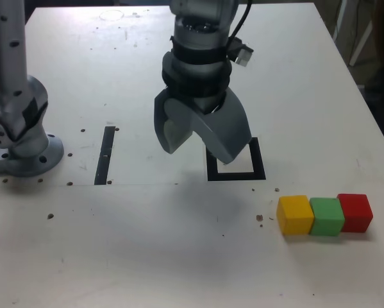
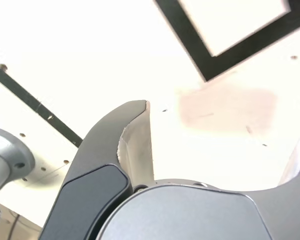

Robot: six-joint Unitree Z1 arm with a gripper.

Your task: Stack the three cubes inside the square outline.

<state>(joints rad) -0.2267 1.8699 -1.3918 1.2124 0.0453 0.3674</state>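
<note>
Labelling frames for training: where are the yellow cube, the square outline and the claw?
yellow cube (image 1: 295,213), exterior view, front face.
square outline (image 1: 236,175), exterior view, near black edge.
claw (image 1: 198,144), exterior view, between its open fingertips.

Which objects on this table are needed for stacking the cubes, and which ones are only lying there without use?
Needed for the job:
- yellow cube
- green cube
- red cube
- square outline, nothing inside it yet
- gripper, open and holding nothing

Only lying about:
- narrow black strip, at the exterior view's left
- small dark specks on the white table
</note>
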